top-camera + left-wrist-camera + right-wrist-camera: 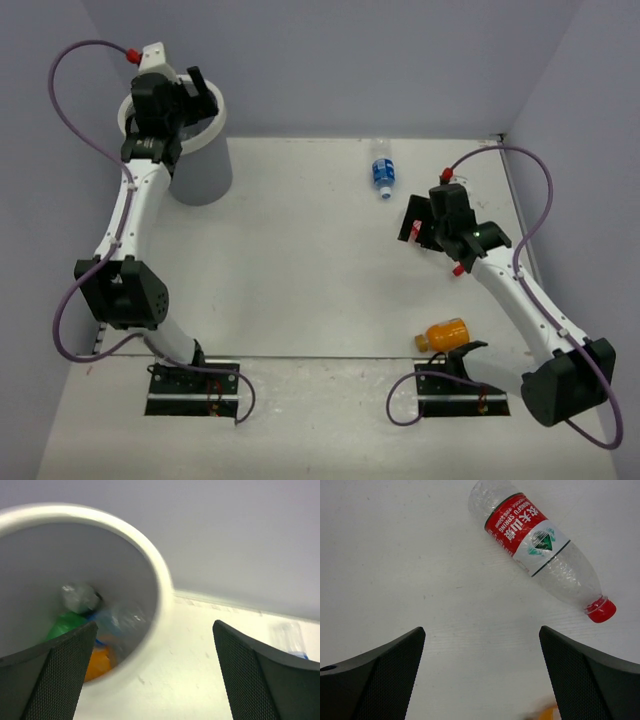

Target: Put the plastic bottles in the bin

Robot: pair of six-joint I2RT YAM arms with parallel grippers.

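Note:
The bin (pixel 203 172) stands at the far left. My left gripper (pixel 190 95) hangs open and empty over its rim (pixel 159 582). Inside lie a green bottle (pixel 65 624), an orange bottle (pixel 98 663), a clear blue-labelled one (pixel 117 622) and a crumpled greyish thing I cannot identify. My right gripper (pixel 425 232) is open above a clear red-label bottle (pixel 535 542) lying on the table; in the top view only red bits of it (pixel 411 232) show. The bottle lies ahead of the fingertips, outside the jaws (pixel 481 630). A clear blue-label bottle (pixel 382 168) lies at the far middle.
An orange bottle (pixel 443 334) lies near the right arm's base, and its edge shows in the right wrist view (pixel 547 714). The blue-label bottle also shows faintly in the left wrist view (pixel 290 639). Walls close the table at back and sides.

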